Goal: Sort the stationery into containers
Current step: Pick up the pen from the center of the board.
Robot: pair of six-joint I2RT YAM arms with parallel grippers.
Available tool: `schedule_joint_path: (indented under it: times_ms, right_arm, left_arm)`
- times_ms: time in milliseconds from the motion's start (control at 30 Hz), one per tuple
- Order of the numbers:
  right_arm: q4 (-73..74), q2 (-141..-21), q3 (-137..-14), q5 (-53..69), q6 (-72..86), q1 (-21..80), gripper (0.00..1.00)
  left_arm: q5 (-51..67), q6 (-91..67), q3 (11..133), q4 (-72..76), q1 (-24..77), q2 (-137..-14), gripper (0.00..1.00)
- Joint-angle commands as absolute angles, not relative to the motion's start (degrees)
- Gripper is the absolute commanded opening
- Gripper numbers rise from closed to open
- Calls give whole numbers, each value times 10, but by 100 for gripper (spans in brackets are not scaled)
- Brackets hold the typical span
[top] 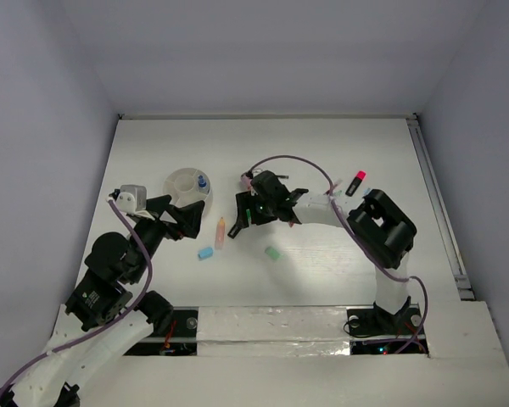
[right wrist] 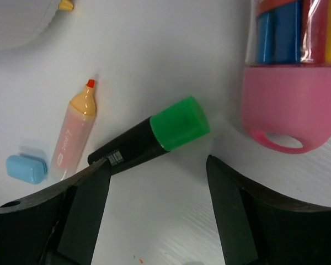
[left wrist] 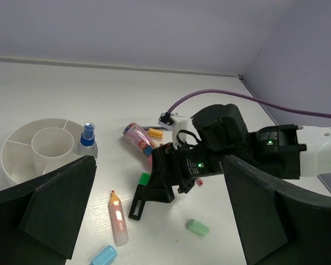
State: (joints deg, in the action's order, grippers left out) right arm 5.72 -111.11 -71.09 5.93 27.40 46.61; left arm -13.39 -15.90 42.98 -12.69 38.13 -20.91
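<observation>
The right hand (right wrist: pixel 156 164) hangs spread over the green marker (right wrist: pixel 154 138), lying askew to its fingers (right wrist: pixel 83 210), so clenching could spin it into the pink case (right wrist: pixel 289 105).

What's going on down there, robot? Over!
Left jaws open, empty. Right jaws open over green-capped black plastic marker, not gripped. Pink-capped clear tube of pens close beside it.
</observation>
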Motion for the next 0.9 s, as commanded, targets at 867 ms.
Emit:
schedule_joint_path:
  times_ms: [867]
  right_arm:
    - [244,-1259,-942,-141,192,512,52]
  left_arm:
    - [-85,-151,422,-84,339,-195,99]
